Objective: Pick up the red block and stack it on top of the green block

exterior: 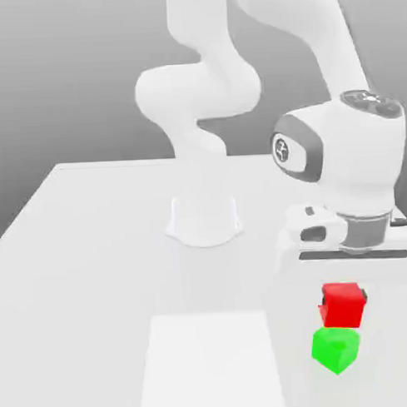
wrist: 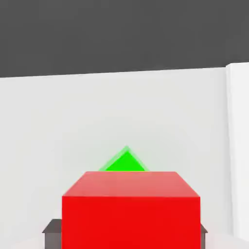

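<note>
Evidently the claw (exterior: 343,305) is gripping the red block (exterior: 342,306), hanging just above the green block (exterior: 335,348) sitting on the white worktop (exterior: 100,245).

The small bright red cube (exterior: 342,304) has plain, matt, untextured faces. The small bright green cube (exterior: 336,348) has the same flat finish (slightly luminous at its edges). The white tabletop (exterior: 93,270) appears smooth and matt. The white robot arm casing (exterior: 355,163) looks like smooth, softly sheened plastic.
</note>
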{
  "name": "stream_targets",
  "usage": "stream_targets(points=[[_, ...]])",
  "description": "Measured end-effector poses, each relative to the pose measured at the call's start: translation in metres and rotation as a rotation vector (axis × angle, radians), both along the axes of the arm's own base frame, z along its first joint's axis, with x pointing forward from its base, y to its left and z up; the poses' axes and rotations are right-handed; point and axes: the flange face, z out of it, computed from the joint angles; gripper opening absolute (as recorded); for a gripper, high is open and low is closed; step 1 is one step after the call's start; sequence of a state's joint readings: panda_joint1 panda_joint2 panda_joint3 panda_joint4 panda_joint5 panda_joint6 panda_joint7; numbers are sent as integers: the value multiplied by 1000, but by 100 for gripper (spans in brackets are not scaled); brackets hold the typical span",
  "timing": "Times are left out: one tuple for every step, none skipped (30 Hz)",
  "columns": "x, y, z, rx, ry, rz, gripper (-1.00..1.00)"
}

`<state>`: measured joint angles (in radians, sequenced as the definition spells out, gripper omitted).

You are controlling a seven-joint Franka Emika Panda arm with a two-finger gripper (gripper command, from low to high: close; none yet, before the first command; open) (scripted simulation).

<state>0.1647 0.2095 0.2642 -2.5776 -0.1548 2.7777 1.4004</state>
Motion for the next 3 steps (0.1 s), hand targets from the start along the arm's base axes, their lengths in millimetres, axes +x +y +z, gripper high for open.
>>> stream_targets(points=[[0,0,0,0,0,0,100],[0,0,0,0,0,0,100],[0,0,0,0,0,0,100]])
